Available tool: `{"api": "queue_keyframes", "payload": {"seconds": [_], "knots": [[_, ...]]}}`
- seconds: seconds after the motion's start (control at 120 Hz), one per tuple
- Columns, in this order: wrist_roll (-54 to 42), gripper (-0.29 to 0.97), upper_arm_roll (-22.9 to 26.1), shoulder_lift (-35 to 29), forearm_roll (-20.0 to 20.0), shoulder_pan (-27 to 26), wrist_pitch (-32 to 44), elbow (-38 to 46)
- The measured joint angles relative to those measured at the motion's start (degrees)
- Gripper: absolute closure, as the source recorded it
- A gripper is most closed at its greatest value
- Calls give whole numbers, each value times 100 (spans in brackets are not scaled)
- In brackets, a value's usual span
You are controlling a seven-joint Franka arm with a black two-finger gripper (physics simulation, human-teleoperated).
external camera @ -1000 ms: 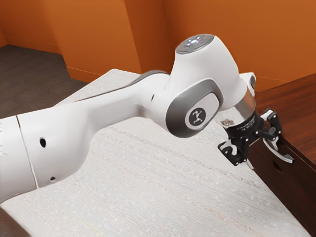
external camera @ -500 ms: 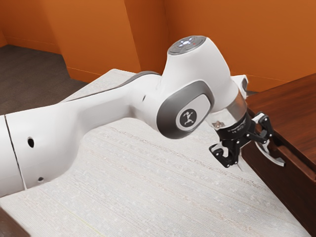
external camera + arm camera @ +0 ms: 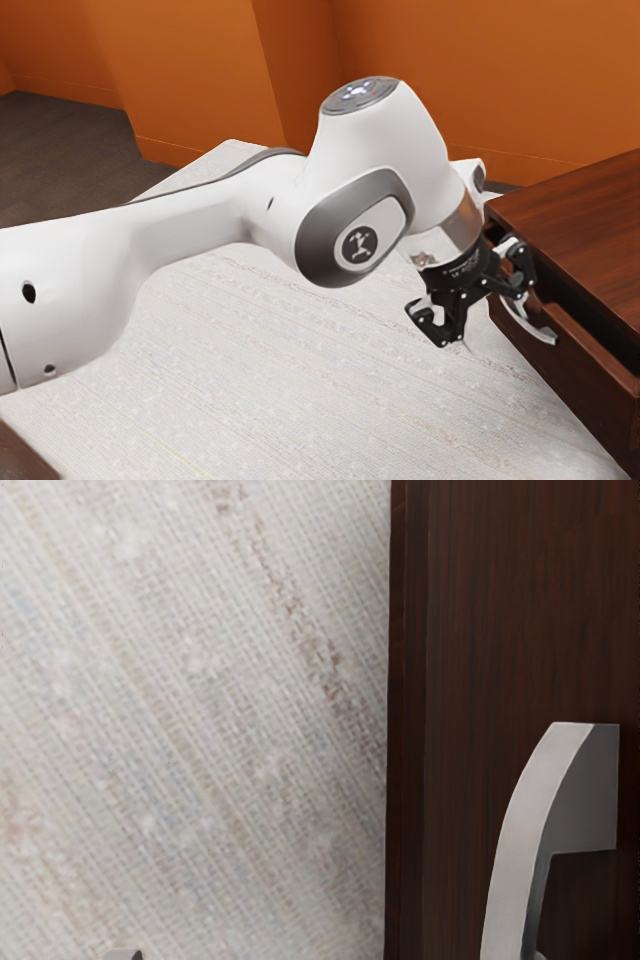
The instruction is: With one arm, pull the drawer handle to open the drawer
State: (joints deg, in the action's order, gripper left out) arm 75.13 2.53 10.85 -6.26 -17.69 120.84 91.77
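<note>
Here, the white arm point(image 3: 200, 250) reaches across the pale, woven-looking bench point(image 3: 300, 380) toward the dark wooden cabinet point(image 3: 580, 210) at the exterior view's right. The black gripper point(image 3: 482, 305) hangs at the front of the drawer point(image 3: 575, 365), and its jaws stand wide apart. One finger point(image 3: 432, 320) sits out over the bench on the side away from the cabinet, touching nothing. The other finger point(image 3: 520, 268) is close against the drawer front, right at the upper end of the silver drawer handle point(image 3: 530, 322). It seems to rest against the handle from the drawer side, though the contact itself is hard to make out. Nothing is clamped between the two fingers, so the gripper has no pinch on the handle.

The drawer front juts forward from the cabinet body, with a dark gap under the cabinet's top, so the drawer is partly out.

In the wrist view, the curved grey drawer handle point(image 3: 545, 840) stands off the dark drawer face point(image 3: 470, 680), and the bench point(image 3: 200, 730) lies alongside.
</note>
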Motion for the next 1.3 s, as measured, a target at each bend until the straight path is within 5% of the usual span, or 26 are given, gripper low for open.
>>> {"api": "queue_keyframes", "payload": {"seconds": [1.3], "knots": [[-161, 25, 9, -1305, -22, 194, -3, 1529]]}}
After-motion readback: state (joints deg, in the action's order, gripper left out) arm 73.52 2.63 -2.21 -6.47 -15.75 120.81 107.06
